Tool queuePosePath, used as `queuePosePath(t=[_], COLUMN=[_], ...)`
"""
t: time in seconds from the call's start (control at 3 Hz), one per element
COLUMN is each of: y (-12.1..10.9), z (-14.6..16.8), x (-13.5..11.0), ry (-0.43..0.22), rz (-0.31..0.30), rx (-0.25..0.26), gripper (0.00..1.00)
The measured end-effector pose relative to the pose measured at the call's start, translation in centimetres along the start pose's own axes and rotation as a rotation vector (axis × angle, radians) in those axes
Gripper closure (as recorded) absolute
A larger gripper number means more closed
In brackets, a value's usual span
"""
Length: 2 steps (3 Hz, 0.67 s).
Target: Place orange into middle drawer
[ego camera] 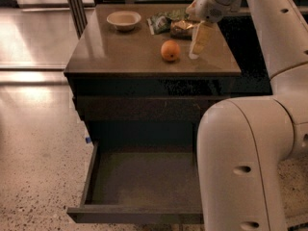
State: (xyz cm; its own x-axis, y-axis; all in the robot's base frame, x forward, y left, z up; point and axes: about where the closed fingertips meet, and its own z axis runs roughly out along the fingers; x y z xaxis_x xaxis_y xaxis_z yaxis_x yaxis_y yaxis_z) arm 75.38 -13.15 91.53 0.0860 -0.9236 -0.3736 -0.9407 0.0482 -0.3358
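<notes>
**Orange on the cabinet top, drawer pulled open below**

The orange is seen resting on the brown cabinet top, right of centre and towards the front edge. The gripper is held just to the right of the fruit, pointed downward with its tip well above the surface and a narrow gap left between it and the orange. The gripper is fully open, and nothing is seen to be carried by it.

A shallow beige bowl is placed at the back left of the top. A green packet and a gold-brown item are set at the back, behind the orange.

Below, the middle drawer is drawn out towards the camera, its dull floor exposed. The drawer's right part is hidden by the white arm, by which the right foreground is filled.

The cabinet is stood on a speckled pale floor, across which bright reflections are thrown at the upper left. A small blue object is seen at the cabinet's left edge.
</notes>
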Motion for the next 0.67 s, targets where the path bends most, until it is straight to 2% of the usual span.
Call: queuePosePath(t=[0.33,0.67], y=[-0.4,-1.0], z=[1.3,5.8], x=[0.0,-0.1], ry=[-0.022,-0.089], rz=[-0.011,-0.027], rx=[0.0,-0.02], gripper=[0.0,0.0])
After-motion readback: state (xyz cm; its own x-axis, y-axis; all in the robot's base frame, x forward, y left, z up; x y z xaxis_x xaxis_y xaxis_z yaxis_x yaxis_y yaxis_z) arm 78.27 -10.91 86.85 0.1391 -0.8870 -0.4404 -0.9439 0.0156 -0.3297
